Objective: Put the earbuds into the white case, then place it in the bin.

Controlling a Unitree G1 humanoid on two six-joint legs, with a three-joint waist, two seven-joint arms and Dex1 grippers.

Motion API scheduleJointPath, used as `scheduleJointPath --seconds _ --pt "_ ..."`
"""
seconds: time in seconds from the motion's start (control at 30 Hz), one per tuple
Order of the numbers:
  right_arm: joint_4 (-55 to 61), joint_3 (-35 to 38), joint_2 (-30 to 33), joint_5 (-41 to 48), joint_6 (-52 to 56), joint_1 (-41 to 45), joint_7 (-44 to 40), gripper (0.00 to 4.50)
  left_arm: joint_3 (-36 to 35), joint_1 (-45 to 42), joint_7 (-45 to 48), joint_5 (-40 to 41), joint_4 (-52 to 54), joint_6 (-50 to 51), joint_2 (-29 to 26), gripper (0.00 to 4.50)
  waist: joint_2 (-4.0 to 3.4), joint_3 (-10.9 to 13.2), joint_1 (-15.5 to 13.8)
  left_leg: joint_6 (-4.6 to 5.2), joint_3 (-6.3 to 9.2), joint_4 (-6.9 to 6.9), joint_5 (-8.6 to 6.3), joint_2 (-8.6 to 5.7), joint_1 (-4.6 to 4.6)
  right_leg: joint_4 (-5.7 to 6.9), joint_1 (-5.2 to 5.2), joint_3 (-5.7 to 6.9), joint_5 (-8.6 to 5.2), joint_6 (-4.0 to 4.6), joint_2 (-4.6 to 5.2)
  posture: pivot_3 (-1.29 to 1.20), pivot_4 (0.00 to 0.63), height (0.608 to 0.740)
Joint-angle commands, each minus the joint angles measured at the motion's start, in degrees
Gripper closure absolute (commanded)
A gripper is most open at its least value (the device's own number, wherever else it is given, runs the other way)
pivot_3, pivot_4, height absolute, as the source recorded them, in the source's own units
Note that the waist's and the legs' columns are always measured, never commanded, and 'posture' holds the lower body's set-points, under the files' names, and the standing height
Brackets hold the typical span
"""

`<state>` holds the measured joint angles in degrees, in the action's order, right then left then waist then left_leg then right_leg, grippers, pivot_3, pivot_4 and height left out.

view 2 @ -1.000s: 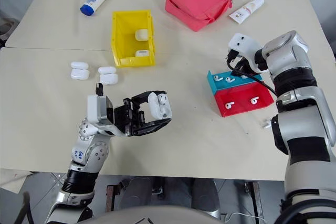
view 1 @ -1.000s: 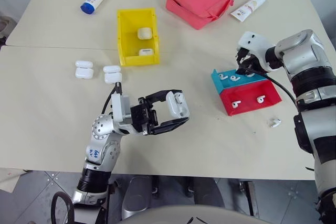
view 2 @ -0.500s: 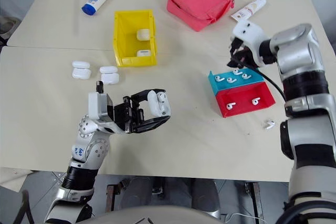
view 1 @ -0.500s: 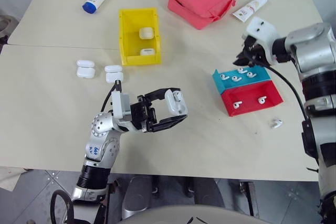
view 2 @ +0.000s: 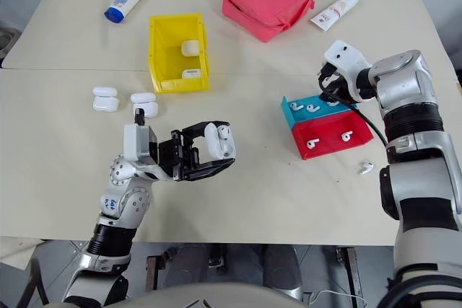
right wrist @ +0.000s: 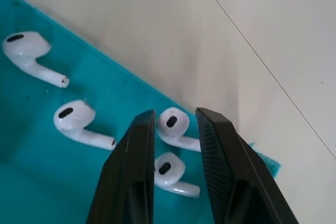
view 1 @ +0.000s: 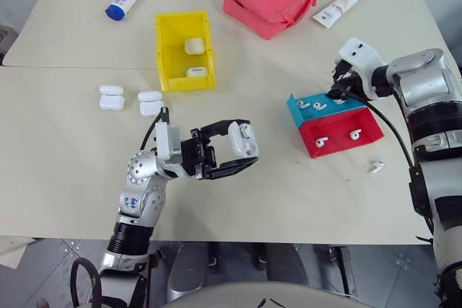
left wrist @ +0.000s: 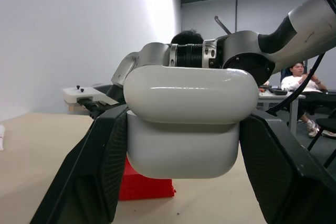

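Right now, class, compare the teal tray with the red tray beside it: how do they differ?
The teal tray holds four earbuds; the red tray holds two. The teal tray lies farther from the robot, the red tray nearer. The right gripper hovers over the teal tray, not the red. Both touch, side by side.

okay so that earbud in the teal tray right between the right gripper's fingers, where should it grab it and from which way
Judging by the right wrist view, grip the earbud across its rounded head, coming straight down from above. It lies flat in the teal tray with its stem pointing sideways, and the right gripper already straddles the head; a second bud close by leaves little room elsewhere.
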<state>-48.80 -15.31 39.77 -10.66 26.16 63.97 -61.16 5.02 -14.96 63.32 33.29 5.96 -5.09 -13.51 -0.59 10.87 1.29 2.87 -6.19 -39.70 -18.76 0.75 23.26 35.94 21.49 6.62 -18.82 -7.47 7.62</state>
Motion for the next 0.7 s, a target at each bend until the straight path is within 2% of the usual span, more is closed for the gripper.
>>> scheduleJointPath --seconds 0.03,0.7 --pt "-1.3 0.1 0.1 -0.8 -1.1 1.6 0.2 3.25 0.1 0.6 -0.4 0.1 2.5 -0.7 0.3 1.69 0.00 0.0 0.0 0.00 0.01 0.00 0.00 0.00 0.00 0.00 0.00 0.00 0.00 0.00 0.00 0.00 0.150 0.740" --pt "-2.3 -0.4 -0.9 -2.3 -2.3 2.3 -1.3 3.25 0.8 2.2 -2.0 -0.3 4.4 -1.0 0.3 1.69 0.00 0.0 0.2 0.00 0.02 0.00 0.00 0.01 0.00 0.00 0.00 -0.01 0.00 0.00 0.00 0.00 0.150 0.740"
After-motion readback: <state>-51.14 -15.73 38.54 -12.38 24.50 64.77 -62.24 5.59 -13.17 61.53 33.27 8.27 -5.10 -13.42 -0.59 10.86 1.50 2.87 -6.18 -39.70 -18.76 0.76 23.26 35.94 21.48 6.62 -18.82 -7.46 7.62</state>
